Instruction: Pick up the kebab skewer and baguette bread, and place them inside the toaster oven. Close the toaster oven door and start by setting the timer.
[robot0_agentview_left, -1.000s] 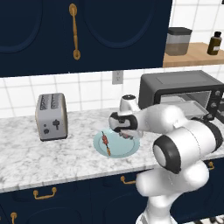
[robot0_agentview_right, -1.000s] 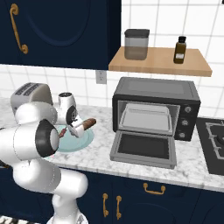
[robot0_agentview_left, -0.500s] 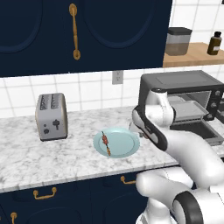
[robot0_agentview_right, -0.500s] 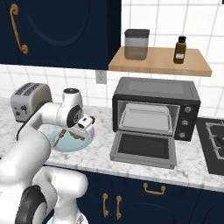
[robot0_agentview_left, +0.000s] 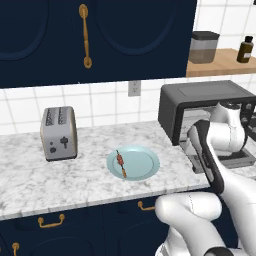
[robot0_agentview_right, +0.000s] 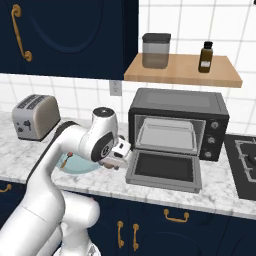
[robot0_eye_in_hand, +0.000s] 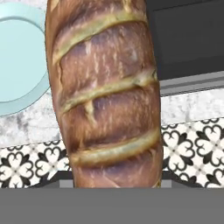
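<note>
The tool (robot0_agentview_right: 120, 159) grips the golden-brown scored baguette bread (robot0_eye_in_hand: 105, 92) part-open, just left of the black toaster oven (robot0_agentview_right: 177, 131) — its glass-front door (robot0_agentview_right: 165, 171) lies folded down flat. The thin kebab skewer with red-brown meat (robot0_agentview_left: 121, 163) rests on the pale blue plate (robot0_agentview_left: 145, 165) on the marble surface (robot0_agentview_left: 30, 180). No readable writing anywhere.

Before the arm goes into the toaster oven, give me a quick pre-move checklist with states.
1. Baguette bread in the hand: ok, the loaf sits right in front of the hand camera.
2. Toaster oven door open: ok, folded down flat.
3. Rack inside the toaster oven free: ok, nothing seen on it.
4. Hand lined up with the opening: not ok, it is left of the door's edge.
5. Kebab skewer placed: ok, it lies on the plate.
6. Grip firmness: cannot tell.
</note>
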